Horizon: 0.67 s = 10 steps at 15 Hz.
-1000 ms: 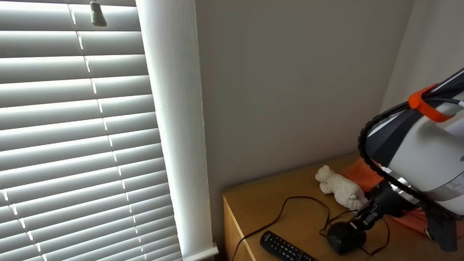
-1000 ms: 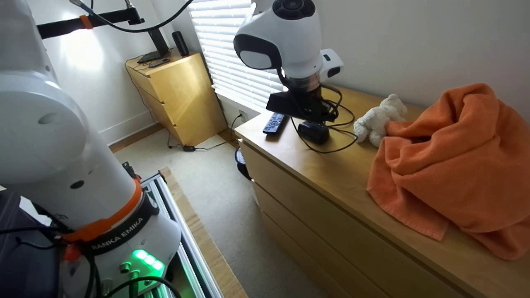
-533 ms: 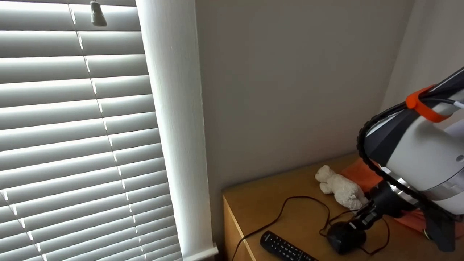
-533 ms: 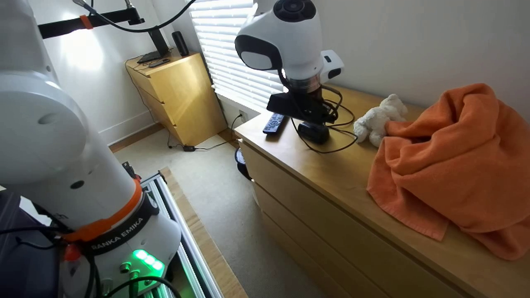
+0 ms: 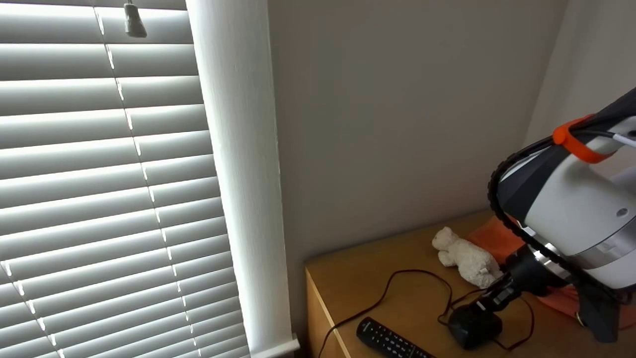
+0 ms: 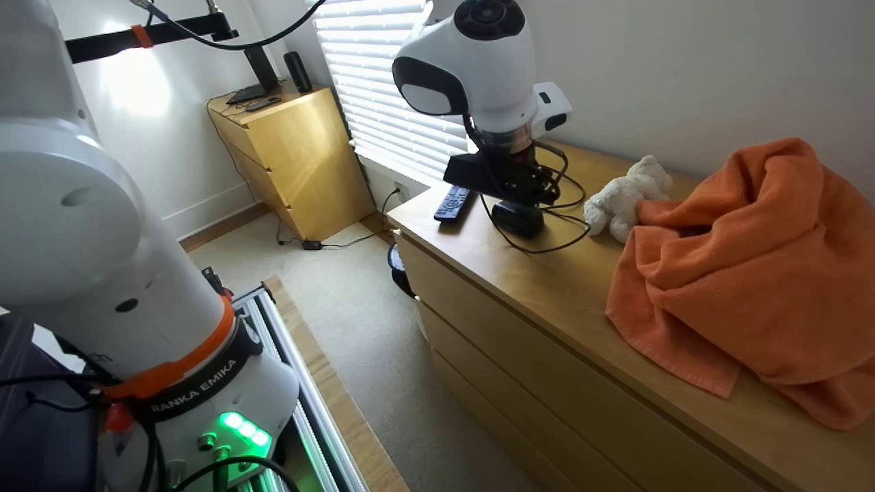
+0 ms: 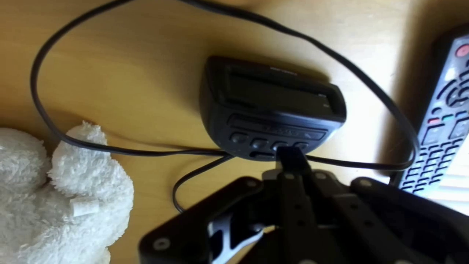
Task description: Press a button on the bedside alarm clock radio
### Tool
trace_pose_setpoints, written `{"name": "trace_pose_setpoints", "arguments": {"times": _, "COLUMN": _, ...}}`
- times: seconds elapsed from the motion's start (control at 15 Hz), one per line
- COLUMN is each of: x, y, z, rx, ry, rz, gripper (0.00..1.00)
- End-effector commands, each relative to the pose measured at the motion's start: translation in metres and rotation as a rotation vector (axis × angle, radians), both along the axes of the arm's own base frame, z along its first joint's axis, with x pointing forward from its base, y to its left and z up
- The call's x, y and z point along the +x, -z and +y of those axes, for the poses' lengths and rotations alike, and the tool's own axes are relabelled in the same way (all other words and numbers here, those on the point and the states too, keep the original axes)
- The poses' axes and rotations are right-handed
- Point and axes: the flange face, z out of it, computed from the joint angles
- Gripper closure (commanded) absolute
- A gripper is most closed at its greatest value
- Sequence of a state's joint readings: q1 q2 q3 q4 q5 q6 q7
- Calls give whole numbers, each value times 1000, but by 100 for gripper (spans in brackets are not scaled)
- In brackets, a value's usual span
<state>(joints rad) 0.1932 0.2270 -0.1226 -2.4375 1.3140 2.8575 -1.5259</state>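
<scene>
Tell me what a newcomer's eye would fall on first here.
Likely the bright orange cloth towel, heaped on the pale wooden dresser beside a fluffy white plush animal. Then, in the wrist view, the shut black gripper, tip at the button row of the small black plastic alarm clock.

A rounded white arm base, ringed by a broad orange strap and a black lettered band, is seen at the near left in an exterior view, its small green lights lit. Farther off and to the right, a smooth white, black-panelled wrist section is held over the black two-jawed gripper, which is aimed downward, its jaws pressed together. In an exterior view a black ribbed cable is bent along the tilted white-and-black arm segment.
</scene>
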Motion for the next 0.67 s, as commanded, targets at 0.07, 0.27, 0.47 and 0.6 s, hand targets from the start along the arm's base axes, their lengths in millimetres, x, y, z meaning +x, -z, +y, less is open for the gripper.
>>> {"name": "trace_pose_setpoints", "arguments": {"times": 0.07, "x": 3, "y": 10, "z": 0, "rx": 32, "ry": -21, "rz": -7, "gripper": 100}}
{"name": "trace_pose_setpoints", "arguments": {"times": 0.27, "x": 3, "y": 14, "z": 2, "rx": 47, "ry": -22, "rz": 0, "gripper": 100}}
{"name": "trace_pose_setpoints", "arguments": {"times": 0.47, "x": 3, "y": 16, "z": 2, "rx": 49, "ry": -26, "rz": 2, "gripper": 100}}
{"name": "trace_pose_setpoints", "arguments": {"times": 0.6, "x": 5, "y": 16, "z": 2, "rx": 50, "ry": -25, "rz": -4, "gripper": 100}}
